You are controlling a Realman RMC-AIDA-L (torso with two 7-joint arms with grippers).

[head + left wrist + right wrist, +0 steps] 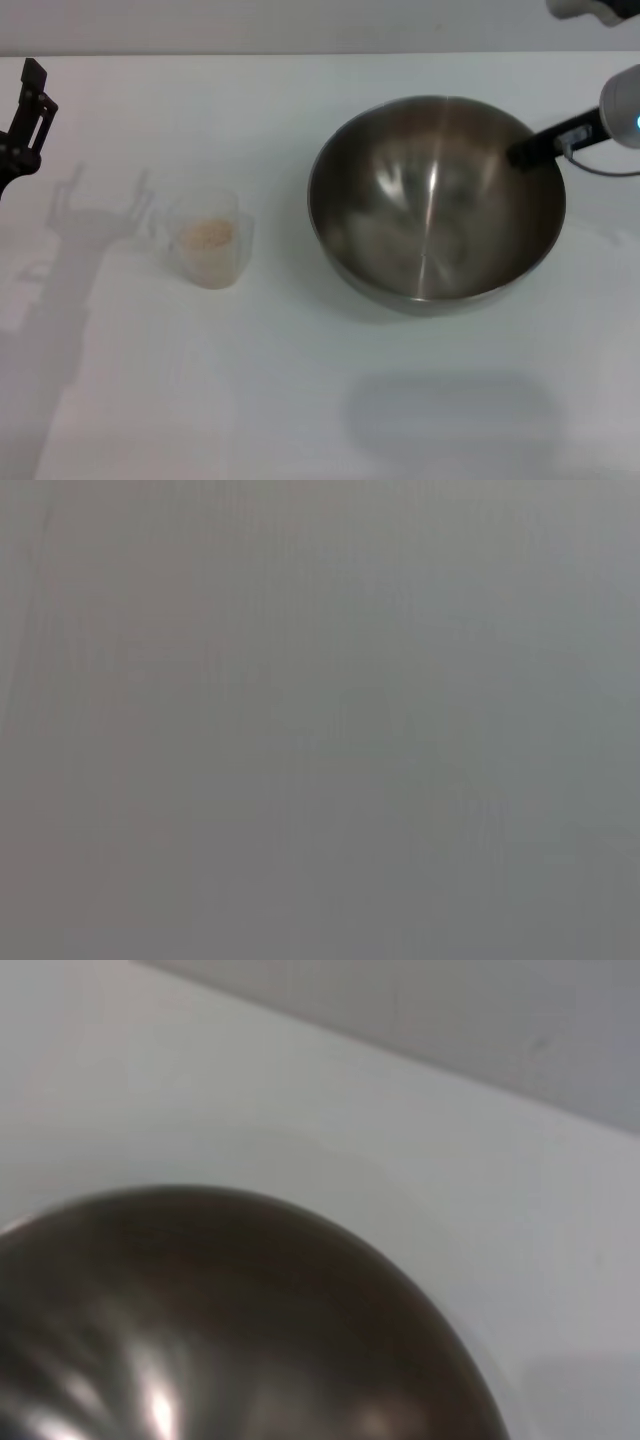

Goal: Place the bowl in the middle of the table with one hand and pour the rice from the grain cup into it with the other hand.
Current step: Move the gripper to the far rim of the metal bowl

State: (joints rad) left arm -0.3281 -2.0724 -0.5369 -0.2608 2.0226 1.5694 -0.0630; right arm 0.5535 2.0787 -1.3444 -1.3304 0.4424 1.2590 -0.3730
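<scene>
One tool, right tool (522, 153), at bowl (436, 200) rim, grip unclear, bench (300, 400) right of centre; slip risks clipping rice-filled grain cup (208, 245). Left tool (25, 110) parked, open.

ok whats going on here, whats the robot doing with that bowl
The right end effector is at the far right rim of the steel bowl, with a black finger reaching over the rim; whether it is clamped on it cannot be told. The bowl sits on the white table, right of centre, and is empty. The grain cup stands to its left, upright, with the rice inside. The left end effector is at the table's far left edge, away from the cup. Nothing has been poured yet.
</scene>
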